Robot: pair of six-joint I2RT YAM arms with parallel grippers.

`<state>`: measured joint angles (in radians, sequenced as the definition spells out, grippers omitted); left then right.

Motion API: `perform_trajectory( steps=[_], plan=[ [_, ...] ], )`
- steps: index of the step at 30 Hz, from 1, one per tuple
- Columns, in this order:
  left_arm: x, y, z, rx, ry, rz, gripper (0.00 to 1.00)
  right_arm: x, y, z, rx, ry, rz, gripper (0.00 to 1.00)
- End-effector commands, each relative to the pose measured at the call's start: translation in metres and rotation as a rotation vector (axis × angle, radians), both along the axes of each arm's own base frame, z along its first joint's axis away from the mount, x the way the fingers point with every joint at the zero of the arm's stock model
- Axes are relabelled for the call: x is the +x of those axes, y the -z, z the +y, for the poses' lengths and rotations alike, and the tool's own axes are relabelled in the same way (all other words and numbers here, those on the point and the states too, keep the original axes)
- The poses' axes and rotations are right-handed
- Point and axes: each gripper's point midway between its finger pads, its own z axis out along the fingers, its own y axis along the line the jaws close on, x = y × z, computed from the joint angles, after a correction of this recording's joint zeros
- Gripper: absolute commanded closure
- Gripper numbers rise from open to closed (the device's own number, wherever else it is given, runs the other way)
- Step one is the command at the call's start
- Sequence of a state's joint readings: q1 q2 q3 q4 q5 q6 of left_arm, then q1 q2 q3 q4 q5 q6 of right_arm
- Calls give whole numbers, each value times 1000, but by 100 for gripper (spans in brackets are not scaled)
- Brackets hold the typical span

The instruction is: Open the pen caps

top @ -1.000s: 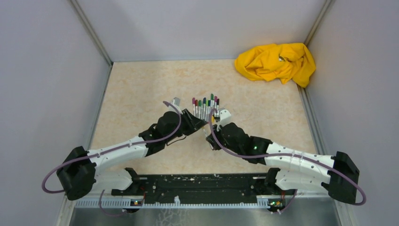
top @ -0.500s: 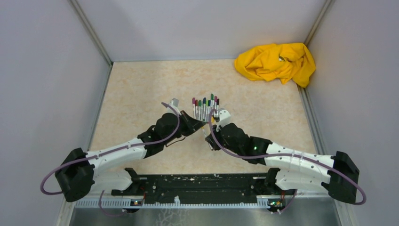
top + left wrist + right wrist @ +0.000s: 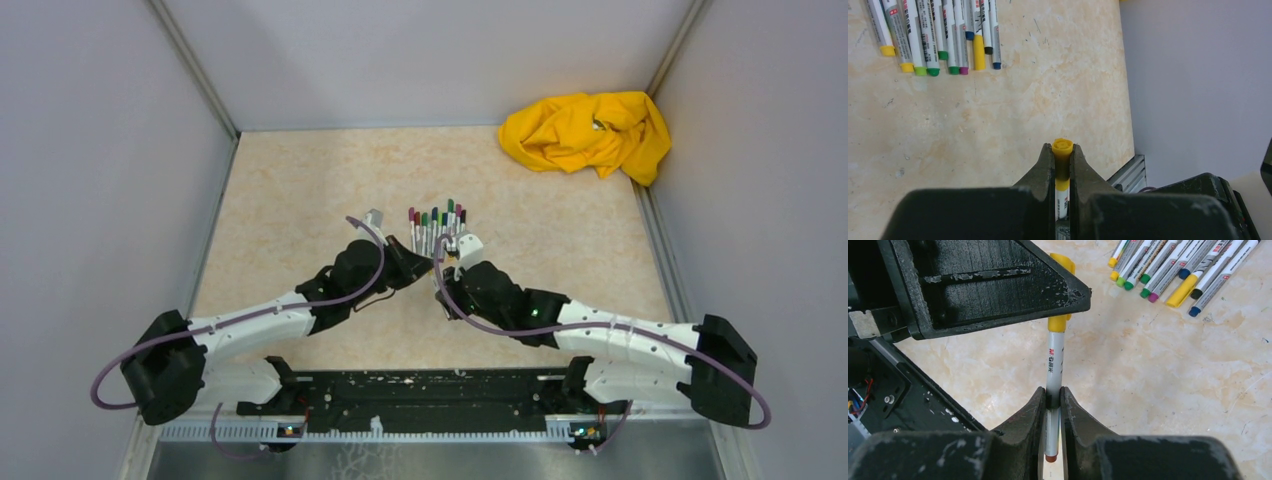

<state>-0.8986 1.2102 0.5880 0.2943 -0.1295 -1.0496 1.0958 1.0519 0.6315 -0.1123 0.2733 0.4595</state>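
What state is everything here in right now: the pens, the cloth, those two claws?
yellow pen: held between both end effectors, cap on.
left end effector: shut on the yellow cap.
right end effector: shut on the pen's barrel.
row of pens: lying side by side on the table.
yellow cloth: crumpled in the far right corner.

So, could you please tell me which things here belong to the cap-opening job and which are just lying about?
Job: held pen, its yellow cap, left gripper, right gripper, row of pens.
Lying about: yellow cloth in the far corner.
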Motion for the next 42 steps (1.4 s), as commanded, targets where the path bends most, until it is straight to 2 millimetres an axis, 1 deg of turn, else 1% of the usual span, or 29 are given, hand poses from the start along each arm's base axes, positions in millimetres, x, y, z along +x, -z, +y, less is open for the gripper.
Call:
perform_trajectory(
  steps=[1,9,14,17,22,29,32,37,40,41,42],
  plan=[
    [-6,-7,-8,-23,50,-17,100,12,-43,19,85,-1,-86,87],
    [-7,-9,-16,-20,93,-31,100,14,-45,25,80,-15,-89,84],
    [-9,-10,-24,-23,139,-44,100,14,-46,27,80,-21,-95,78],
    [-9,-9,-25,-15,143,-47,100,14,-46,26,79,-21,-96,74],
    [-10,-9,-23,-16,143,-49,100,14,-41,25,68,-17,-95,74],
    [-11,-19,-22,-35,142,-62,100,14,-30,23,54,-12,-89,75],
    [-12,-20,-21,-42,139,-58,100,15,-26,23,48,-10,-85,77],
    [-12,-28,-21,-68,135,-63,100,15,-17,22,32,-6,-76,83],
    [-10,-31,-21,-70,127,-65,100,14,-12,20,19,-4,-71,93],
    [-8,-32,-20,-68,114,-67,100,15,-10,19,14,-1,-68,100],
    [-5,-33,-19,-61,100,-69,100,14,-8,19,10,-1,-66,100]
  ],
)
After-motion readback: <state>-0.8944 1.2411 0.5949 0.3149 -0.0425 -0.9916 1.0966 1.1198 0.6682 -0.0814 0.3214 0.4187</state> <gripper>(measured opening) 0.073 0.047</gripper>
